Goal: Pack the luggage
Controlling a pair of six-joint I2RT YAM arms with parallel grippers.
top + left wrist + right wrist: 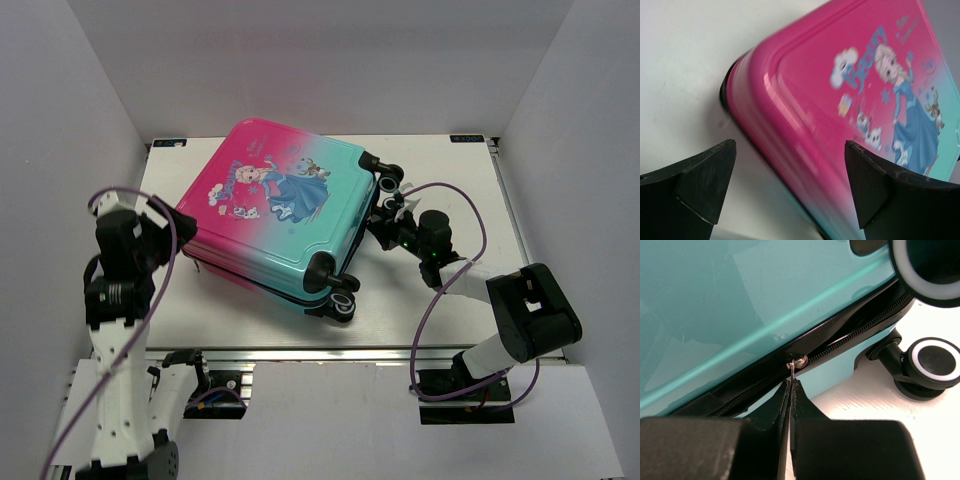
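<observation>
The luggage point(285, 215) lies flat on the white surface point(450, 300), with its two shell halves together and the princess print facing up. Its pink end points toward the back left and its teal end toward the right, where the black wheels point(935, 362) stick out. It sits at an angle, roughly in the middle of the surface and between the two arms. The left gripper point(790, 170) is spread wide at the pink corner. Its dark fingers point(705, 180) stand on either side of the shell's rounded edge, and whether they touch it cannot be told. The right gripper point(791, 387) is at the teal wheel end, low against the side seam. Its fingers are pressed together on the thin metal zipper pull point(791, 371), which hangs from the slider on the black zipper point(860, 330) running along the seam toward the nearest wheel. A second wheel with a white ring shows at the top right corner of the right wrist view.
</observation>
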